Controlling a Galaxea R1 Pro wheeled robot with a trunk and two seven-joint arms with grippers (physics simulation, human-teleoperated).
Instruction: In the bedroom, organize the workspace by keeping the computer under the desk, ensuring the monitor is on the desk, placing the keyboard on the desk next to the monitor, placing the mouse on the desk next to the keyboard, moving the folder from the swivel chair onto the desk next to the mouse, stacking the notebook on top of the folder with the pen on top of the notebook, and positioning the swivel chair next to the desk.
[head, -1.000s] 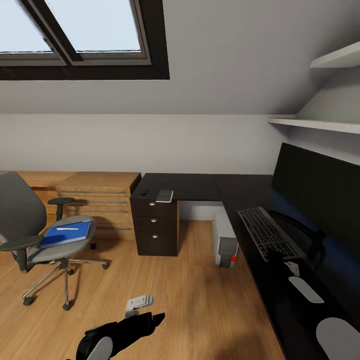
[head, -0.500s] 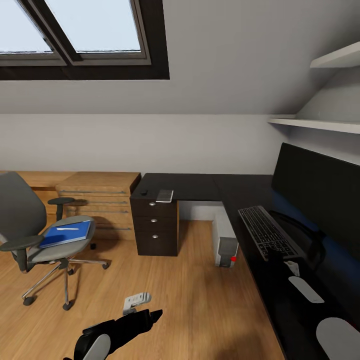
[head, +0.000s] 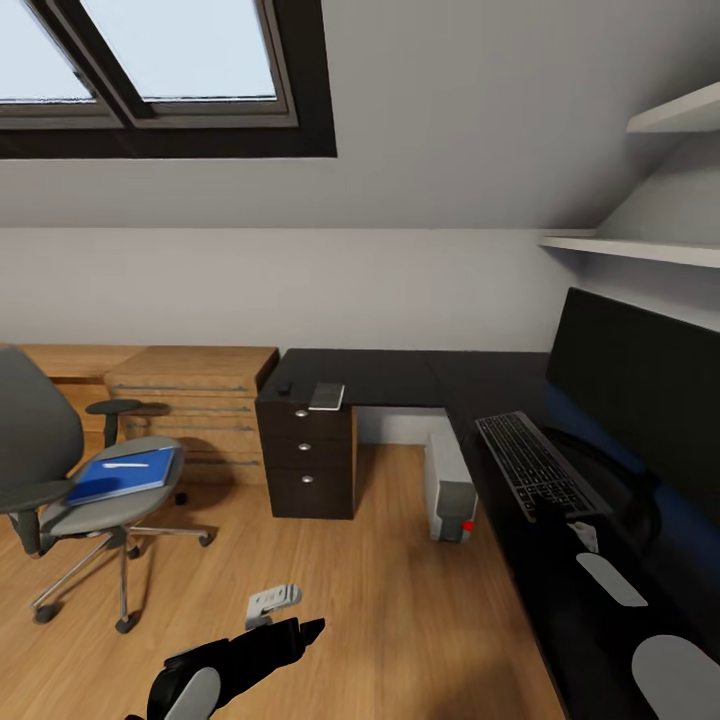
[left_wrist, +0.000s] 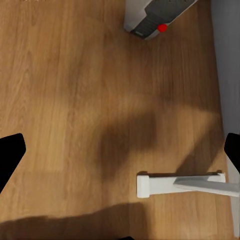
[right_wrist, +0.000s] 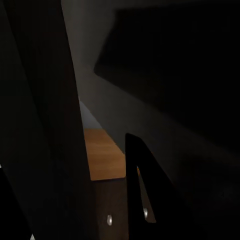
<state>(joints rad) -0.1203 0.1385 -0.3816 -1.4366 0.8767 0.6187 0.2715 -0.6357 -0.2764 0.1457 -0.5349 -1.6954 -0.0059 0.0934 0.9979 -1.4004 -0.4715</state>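
The whole head view is sliding a little since a moment ago, so the robot is rolling forward, not the furniture; the folder (head: 128, 474) is lying on the swivel chair (head: 60, 470), still to fetch; the left gripper (left_wrist: 120, 150) is hanging apart over the floor; the right gripper I cannot tell.

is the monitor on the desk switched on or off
Off, as far as it shows: the monitor stands upright on the desk with a plain black screen.
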